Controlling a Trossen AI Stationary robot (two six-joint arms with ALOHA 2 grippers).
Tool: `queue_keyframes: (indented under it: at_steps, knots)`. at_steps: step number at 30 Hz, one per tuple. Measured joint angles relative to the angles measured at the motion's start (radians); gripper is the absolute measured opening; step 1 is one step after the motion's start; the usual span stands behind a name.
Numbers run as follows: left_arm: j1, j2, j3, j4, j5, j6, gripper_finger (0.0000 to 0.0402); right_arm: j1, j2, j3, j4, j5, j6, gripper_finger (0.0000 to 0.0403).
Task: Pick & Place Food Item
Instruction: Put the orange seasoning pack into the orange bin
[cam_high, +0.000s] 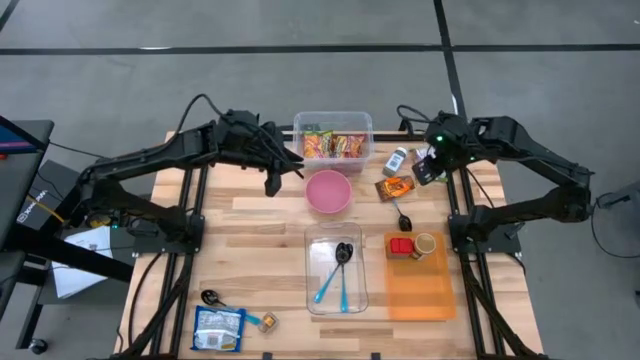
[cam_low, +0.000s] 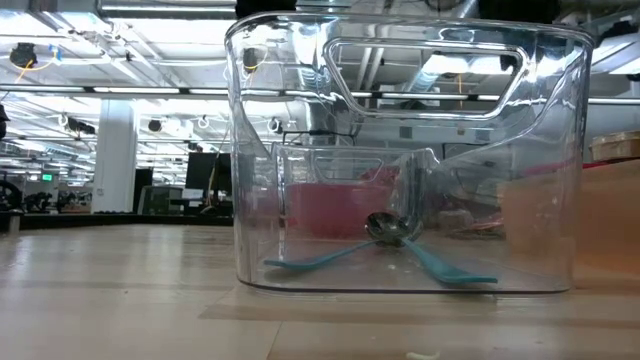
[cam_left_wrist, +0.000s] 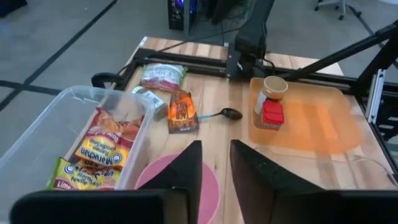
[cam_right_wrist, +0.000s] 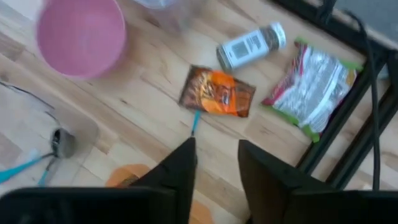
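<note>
table (cam_high: 250, 215) of pale wood planks carries all items. my left end effector (cam_high: 277, 178) hangs above the far part of the table, just beside the pink bowl (cam_high: 328, 191) and near the clear plastic bin (cam_high: 333, 123) that holds ramen packets (cam_left_wrist: 98, 154). its fingers (cam_left_wrist: 184, 173) stand a narrow gap apart and hold nothing.

my right end effector (cam_high: 428, 168) hangs above the far right part of the table, near the orange snack packet (cam_right_wrist: 217, 92). its fingers (cam_right_wrist: 178, 169) also stand a narrow gap apart with nothing between them.

the orange snack packet lies flat on the table, between the pink bowl and the right arm's frame, with a small spice bottle (cam_right_wrist: 251, 43) lying on its side just beside it and a green-edged bag (cam_right_wrist: 312, 83) farther toward the table's edge. a dark spoon (cam_left_wrist: 223, 114) lies near the packet.

an orange tray (cam_high: 420, 288) bears a red-lidded jar (cam_high: 401, 246) and a tan cup (cam_high: 426, 243), touching or nearly so. a clear container (cam_low: 400, 150) at the table's middle holds two teal-handled utensils (cam_high: 331, 283). at the near left lie a blue-and-white packet (cam_high: 218, 327), a black spoon (cam_high: 212, 297) and a small object i cannot identify.
</note>
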Motion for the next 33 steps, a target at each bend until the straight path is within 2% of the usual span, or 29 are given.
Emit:
queue_keyframes:
  at_steps: [6, 10, 14, 22, 33]
  knots:
    - [0.000, -0.001, 0.000, -0.013, 0.000, -0.001, 0.0102, -0.002, 0.001, -0.220, 0.076, -0.007, 0.038, 0.0164]
    - [0.000, -0.001, 0.000, -0.013, 0.001, -0.001, 0.0109, -0.040, 0.001, -0.376, 0.235, -0.081, 0.049, 0.0167]
    - [0.000, -0.001, 0.000, -0.014, 0.001, -0.001, 0.0112, -0.098, 0.001, -0.474, 0.396, -0.117, 0.065, 0.0157]
    - [-0.006, -0.001, 0.000, -0.013, 0.001, -0.002, 0.0112, -0.216, 0.048, -0.528, 0.471, -0.134, 0.035, 0.0141]
    - [-0.006, -0.001, 0.000, -0.013, 0.007, -0.028, 0.0112, -0.291, 0.172, -0.578, 0.586, -0.103, -0.010, 0.0140]
